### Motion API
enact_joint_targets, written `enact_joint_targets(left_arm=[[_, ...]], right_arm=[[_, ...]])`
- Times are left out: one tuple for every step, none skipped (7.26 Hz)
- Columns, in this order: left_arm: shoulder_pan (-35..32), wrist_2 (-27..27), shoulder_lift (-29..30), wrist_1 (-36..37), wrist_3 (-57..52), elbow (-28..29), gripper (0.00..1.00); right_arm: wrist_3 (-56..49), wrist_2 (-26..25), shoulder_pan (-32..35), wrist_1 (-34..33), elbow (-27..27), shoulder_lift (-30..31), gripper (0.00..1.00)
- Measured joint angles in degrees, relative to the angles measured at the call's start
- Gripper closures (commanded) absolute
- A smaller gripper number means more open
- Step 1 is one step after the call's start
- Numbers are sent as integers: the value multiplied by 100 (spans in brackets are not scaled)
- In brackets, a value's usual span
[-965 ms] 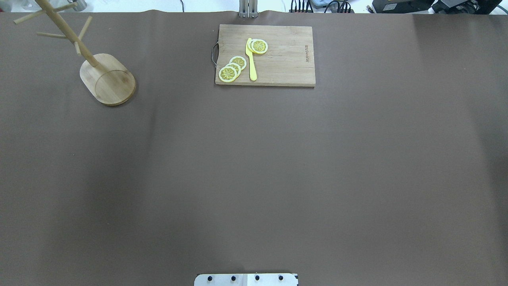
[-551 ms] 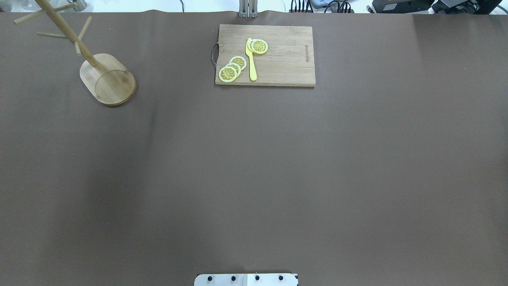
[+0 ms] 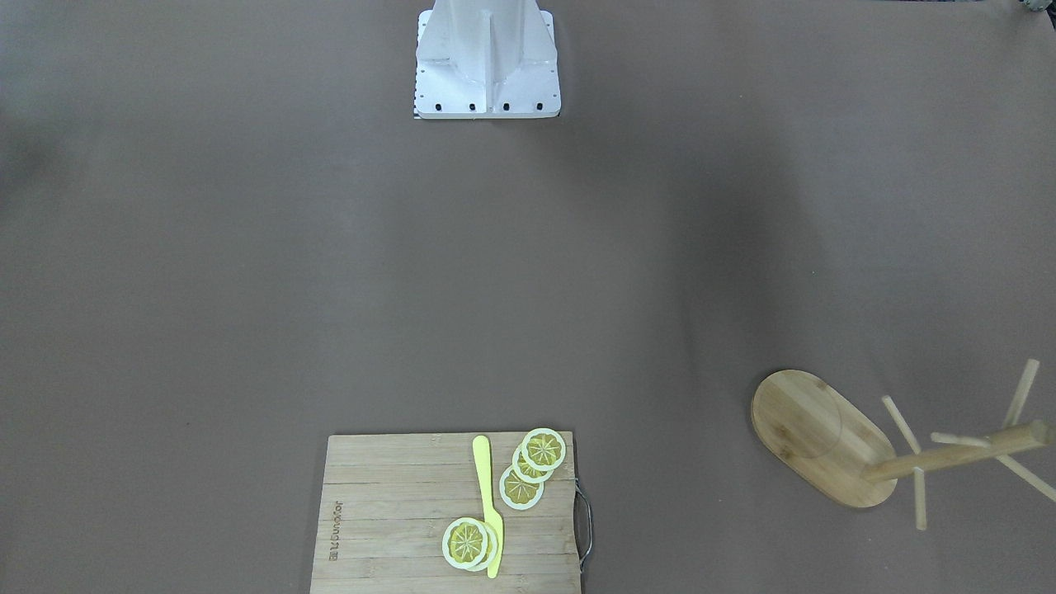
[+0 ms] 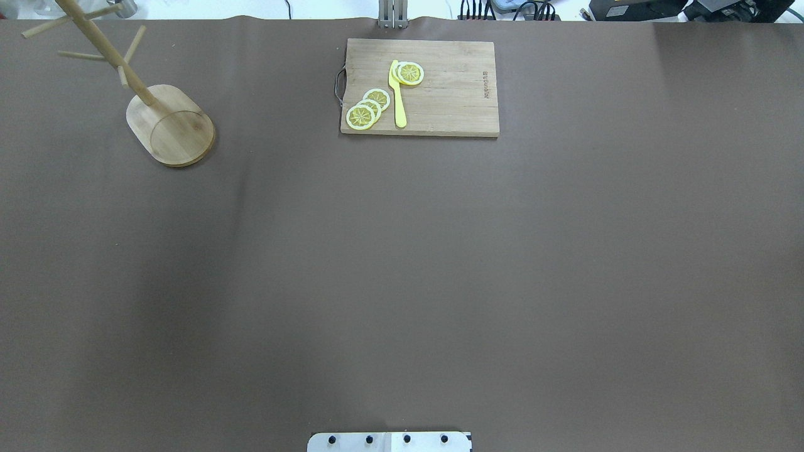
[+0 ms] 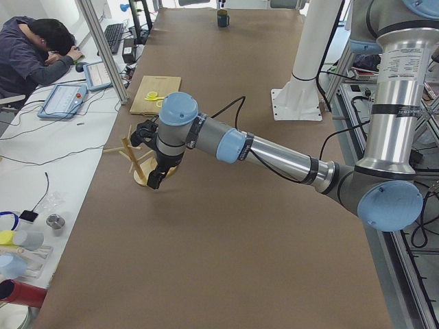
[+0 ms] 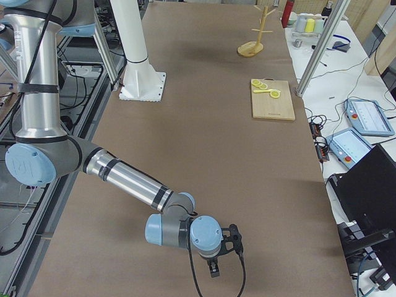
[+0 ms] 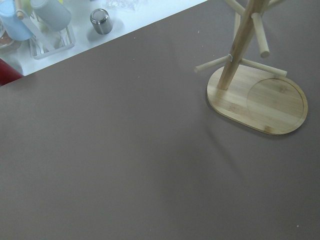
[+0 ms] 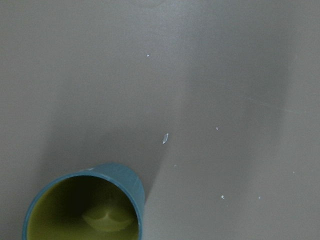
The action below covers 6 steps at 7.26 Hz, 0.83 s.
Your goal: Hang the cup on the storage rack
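The cup (image 8: 85, 210), teal-blue with an olive inside, stands upright at the bottom left of the right wrist view. It is also a small dark shape at the table's far end in the exterior left view (image 5: 223, 18). The storage rack (image 4: 169, 122), a bamboo mug tree with bare pegs, stands at the table's far left (image 3: 825, 437) and shows in the left wrist view (image 7: 260, 97). My left gripper (image 5: 153, 182) hangs over the table close beside the rack. My right gripper (image 6: 213, 269) is low over the table's other end. I cannot tell whether either is open or shut.
A bamboo cutting board (image 4: 452, 94) with lemon slices (image 4: 367, 108) and a yellow knife (image 4: 397, 100) lies at the far middle. The white robot pedestal (image 3: 487, 58) stands at the near edge. Cups and a tin (image 7: 101, 21) sit off the table's left end.
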State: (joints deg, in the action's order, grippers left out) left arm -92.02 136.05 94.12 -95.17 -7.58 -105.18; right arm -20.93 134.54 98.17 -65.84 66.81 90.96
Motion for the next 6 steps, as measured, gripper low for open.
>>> enact_joint_targets(left_arm=[[0, 1, 0, 2, 1, 3, 1], [0, 1, 1, 2, 2, 3, 1], [0, 1, 1, 3, 2, 1, 1], [0, 1, 1, 1, 2, 1, 1], [1, 1, 1, -1, 2, 3, 1], [3, 1, 1, -1, 2, 3, 1]], right_arm=[[10, -4, -50, 6, 9, -4, 1], [30, -8, -118, 11, 26, -10, 1], [42, -14, -192, 40, 25, -14, 2], [55, -20, -267, 89, 12, -16, 5], [69, -24, -339, 117, -1, -16, 6], [78, -29, -396, 127, -9, -17, 10]])
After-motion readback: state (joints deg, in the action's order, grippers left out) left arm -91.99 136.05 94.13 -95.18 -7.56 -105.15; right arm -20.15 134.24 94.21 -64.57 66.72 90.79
